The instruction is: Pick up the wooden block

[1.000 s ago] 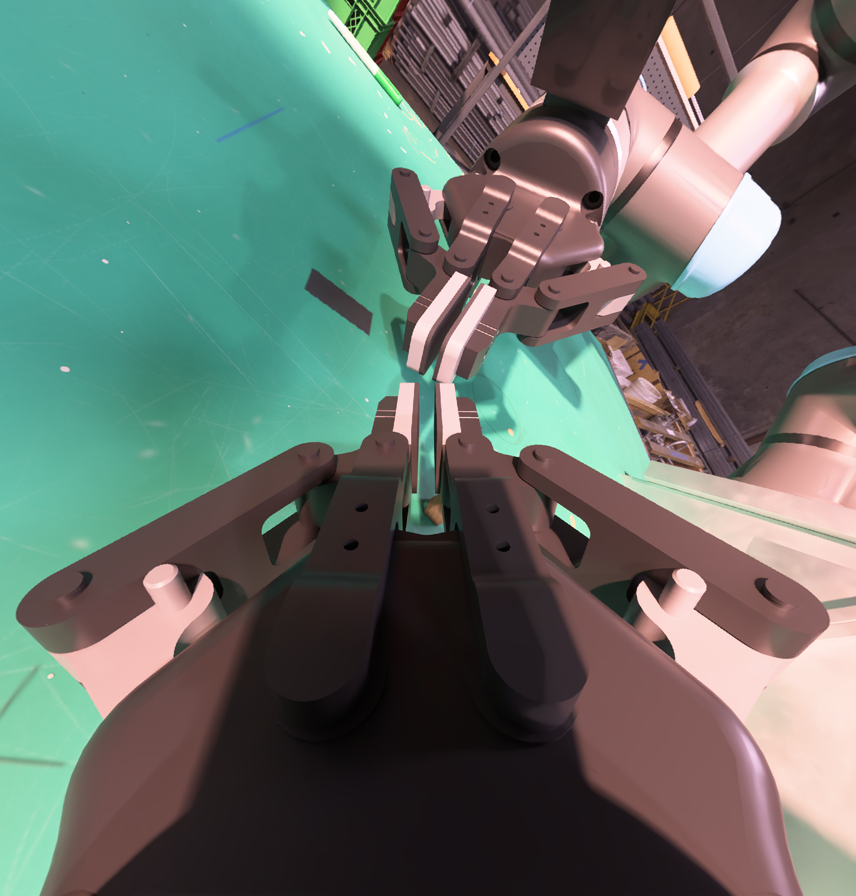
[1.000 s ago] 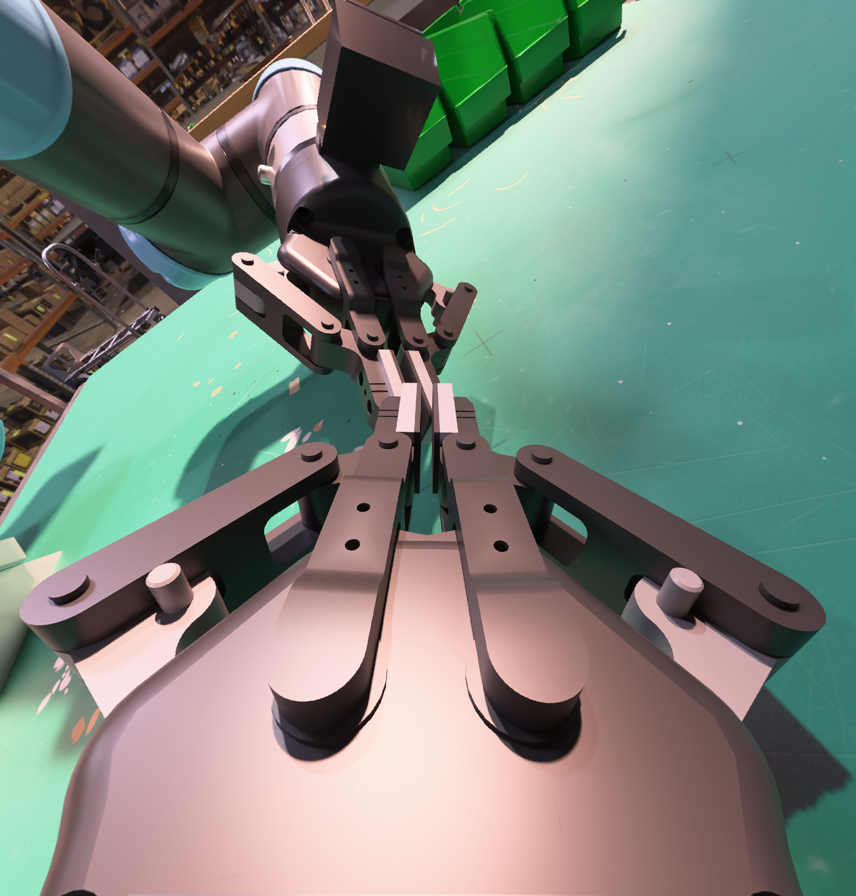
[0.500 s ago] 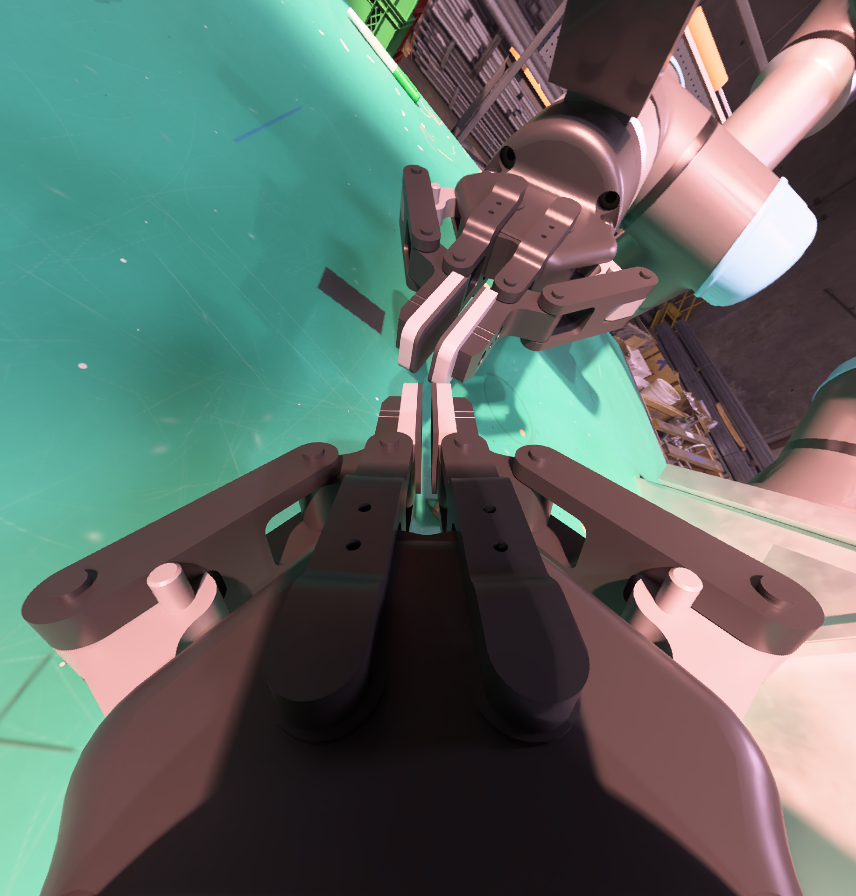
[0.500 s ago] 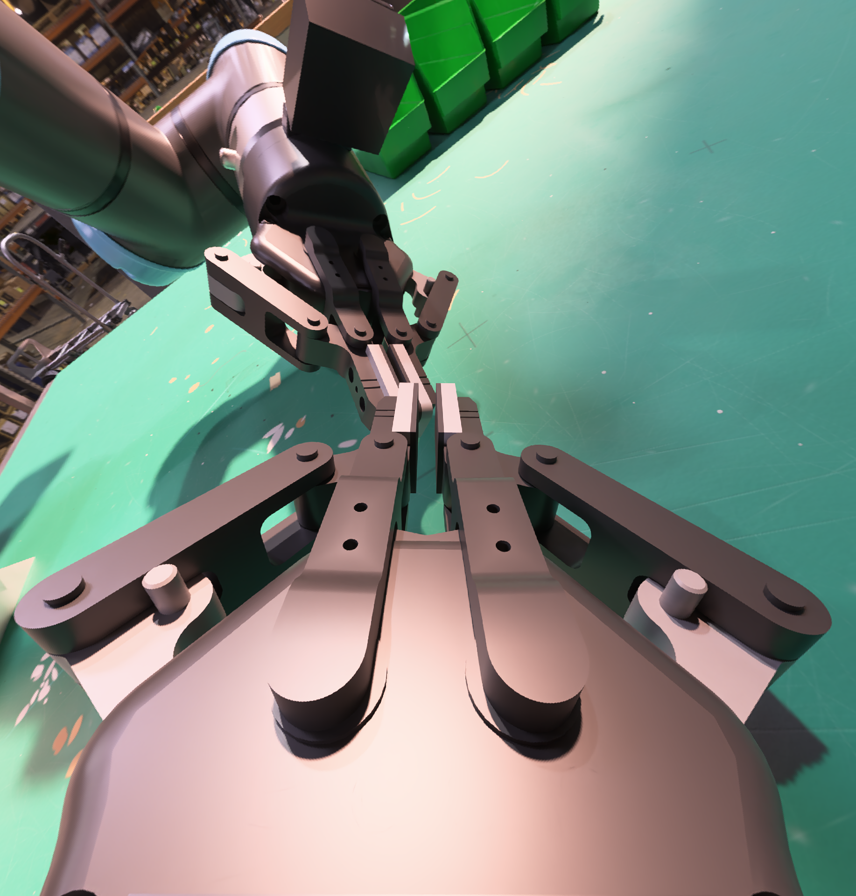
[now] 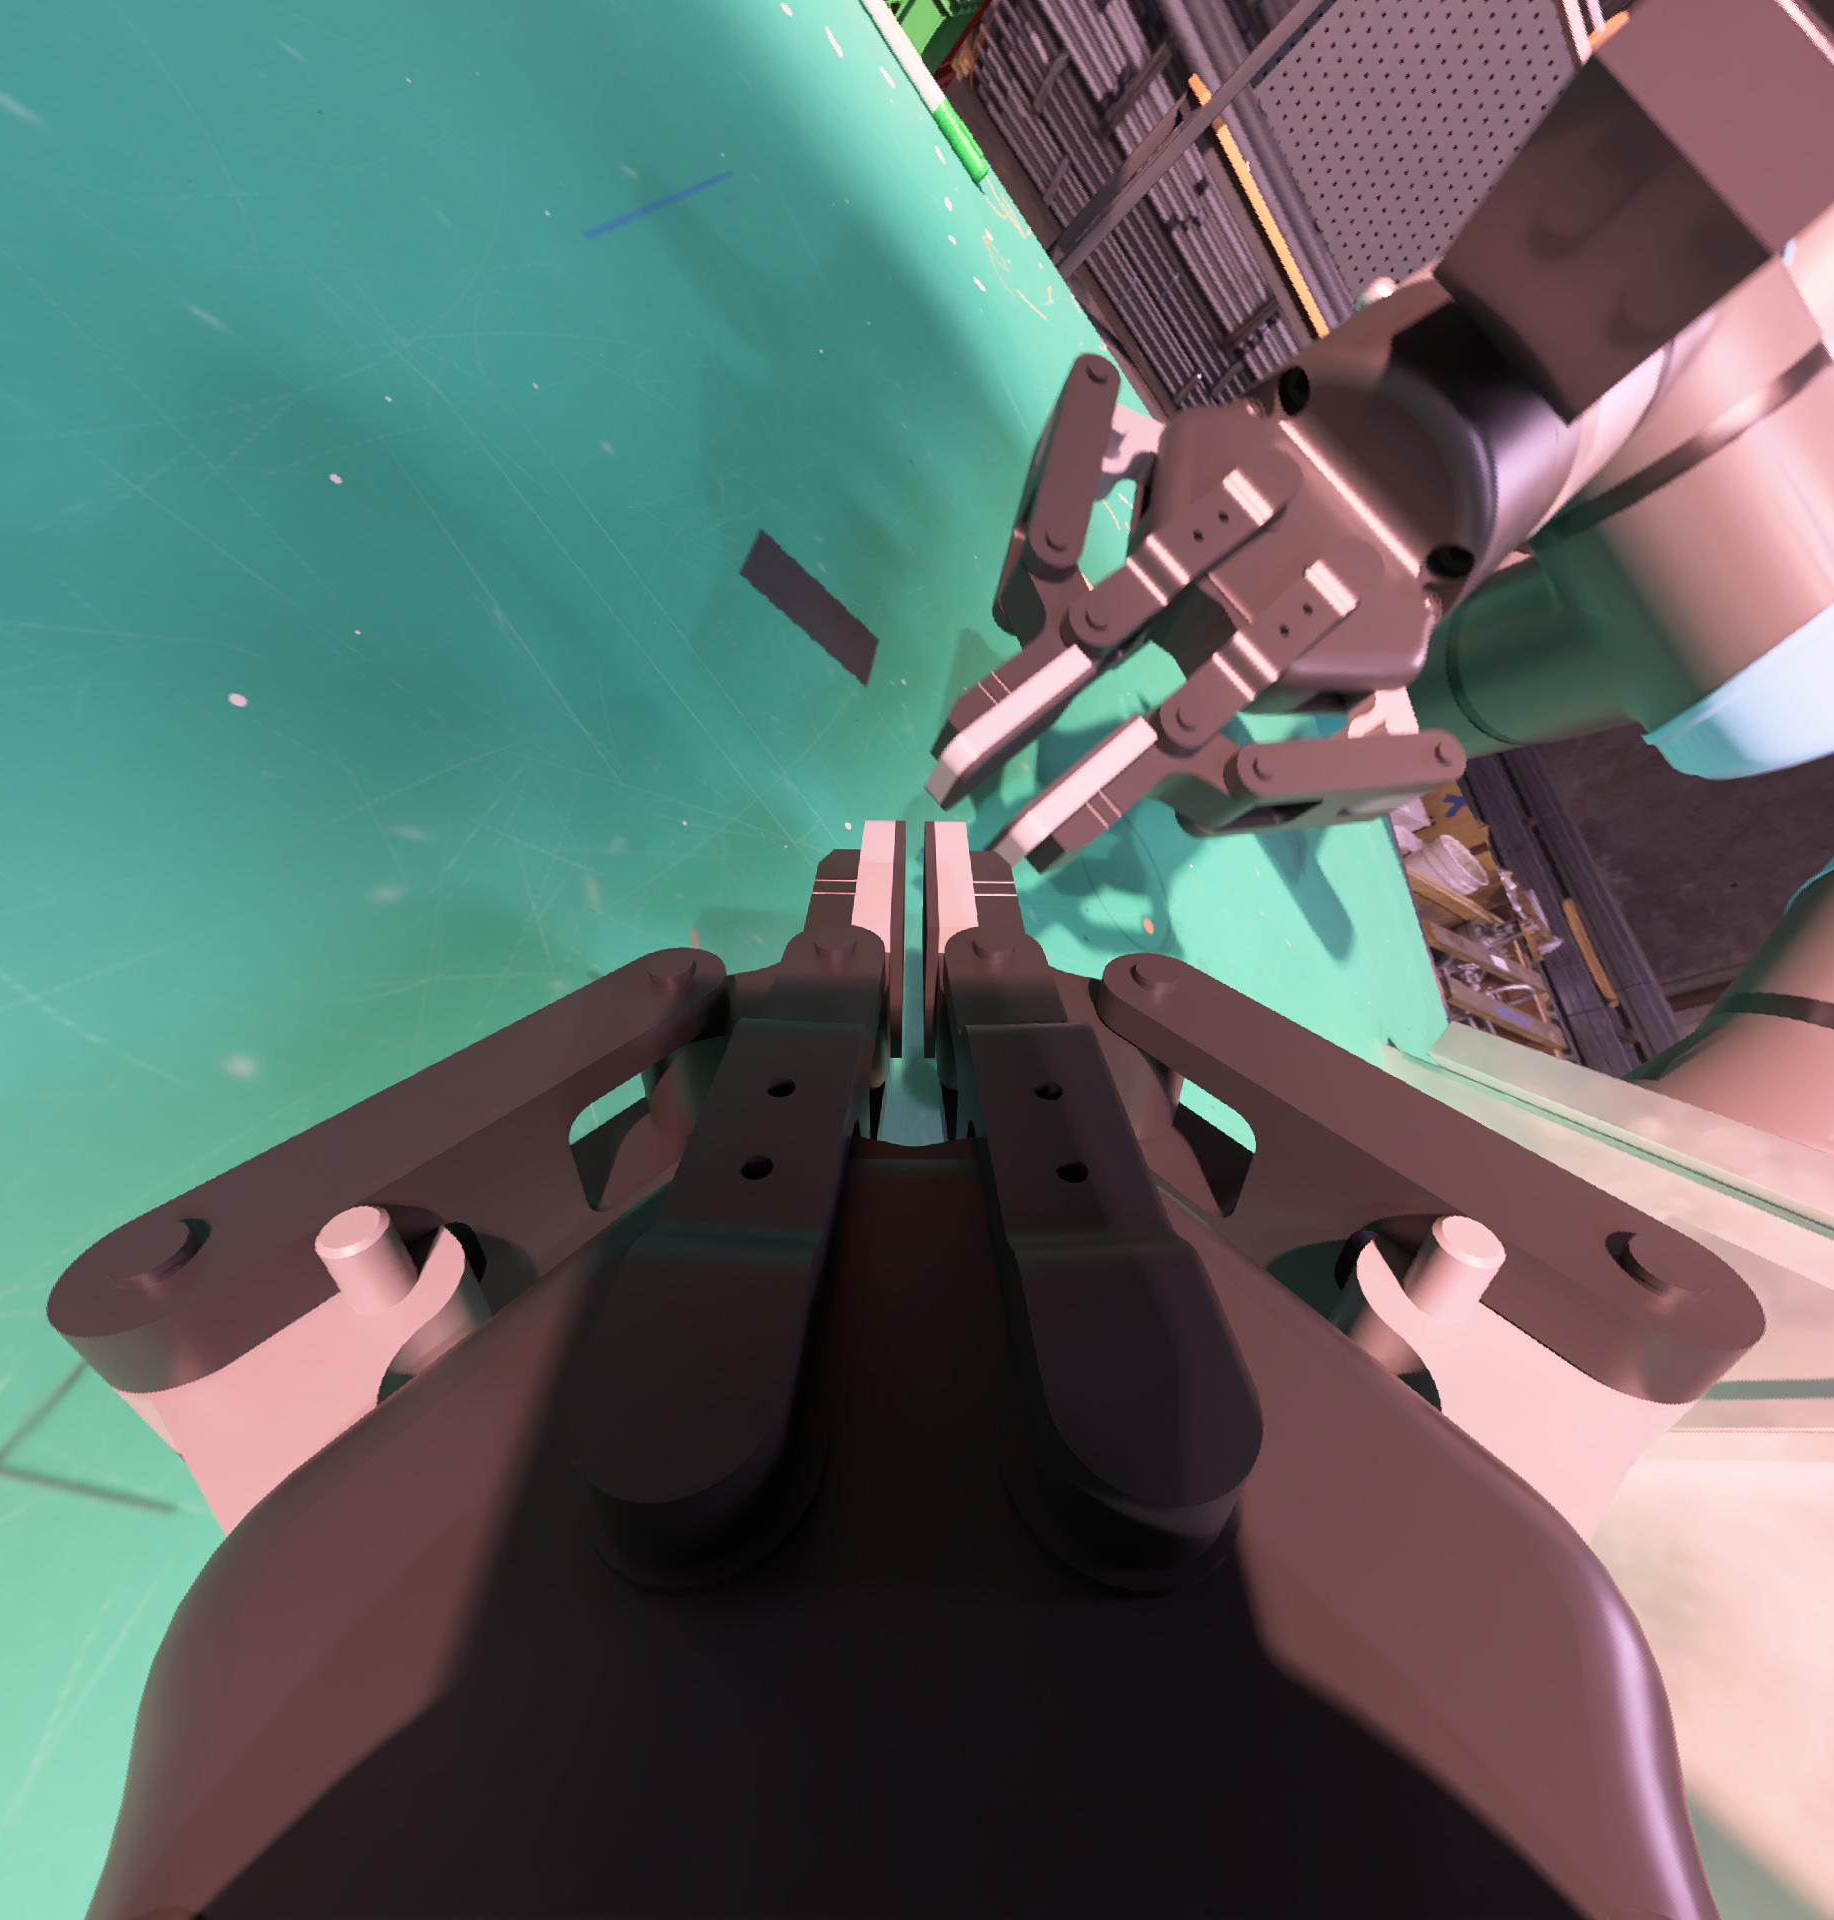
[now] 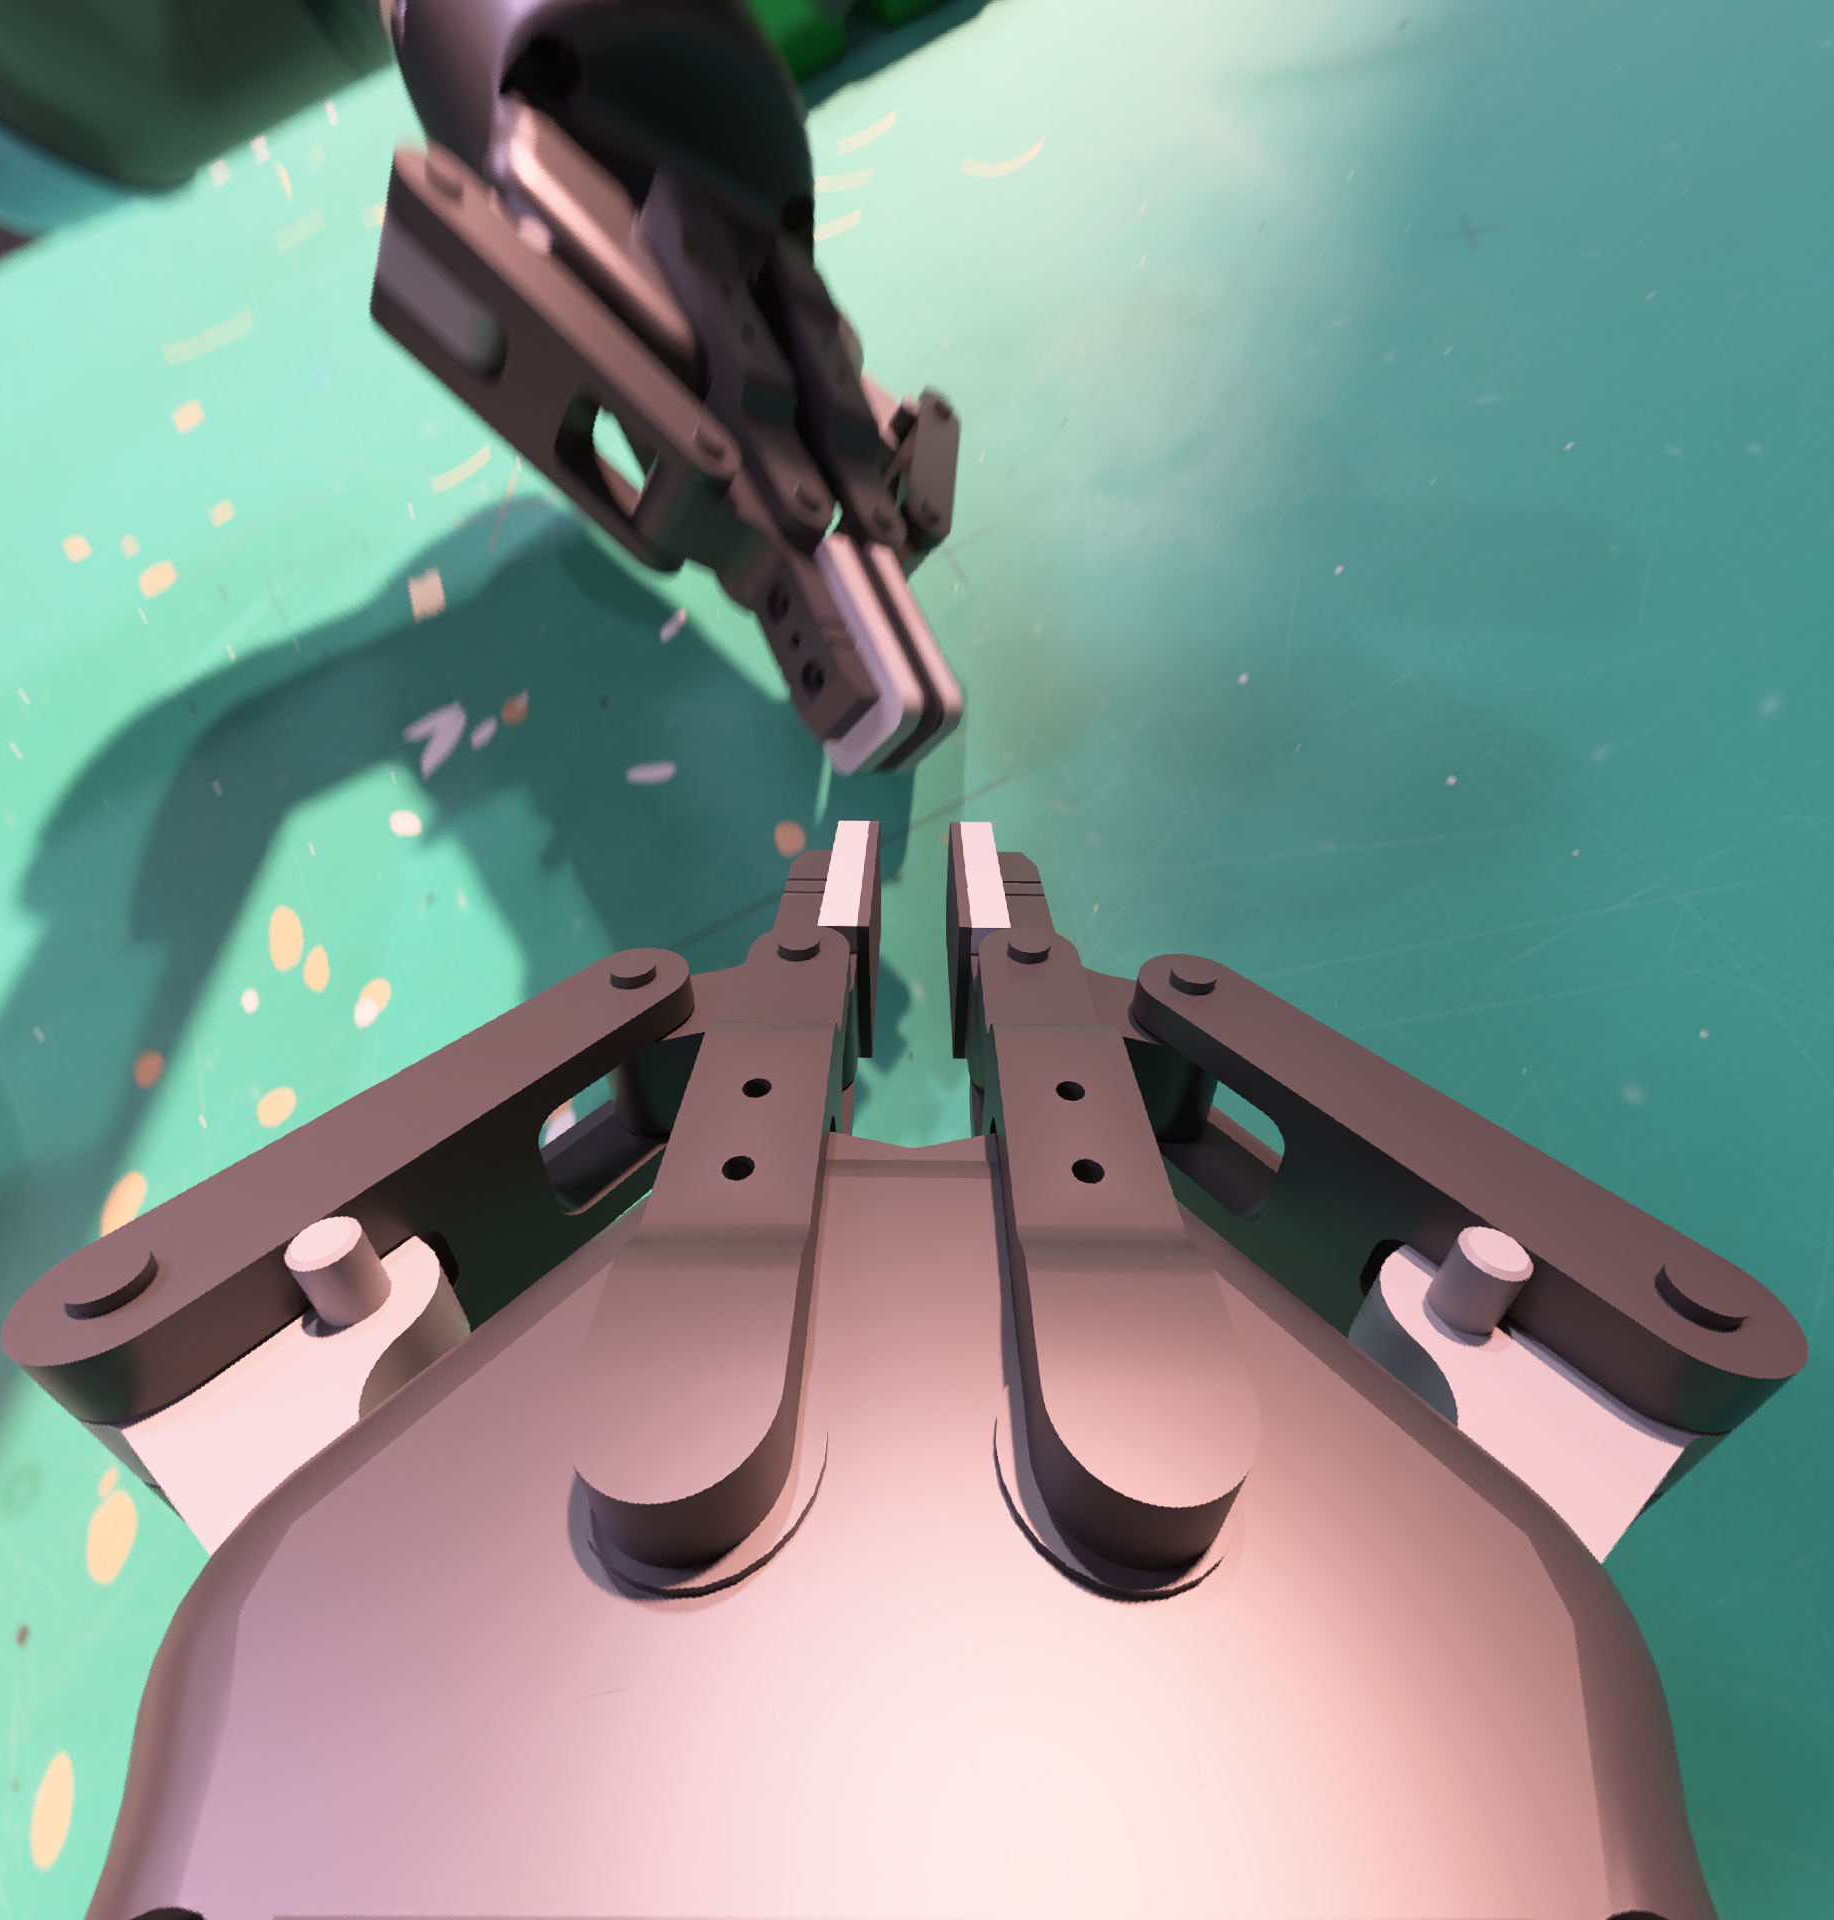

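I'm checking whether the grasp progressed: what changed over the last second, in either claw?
The right claw has parted its fingers, from nearly shut to a clear gap, and has drawn away from the left claw, to that view's right. The left claw's fingers stay close together with only a narrow slit. Neither claw visibly holds anything; no wooden block shows. The green table and its dark strip are unchanged.

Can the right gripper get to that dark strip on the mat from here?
Probably yes: the right gripper hovers near the dark strip, with only green mat between.
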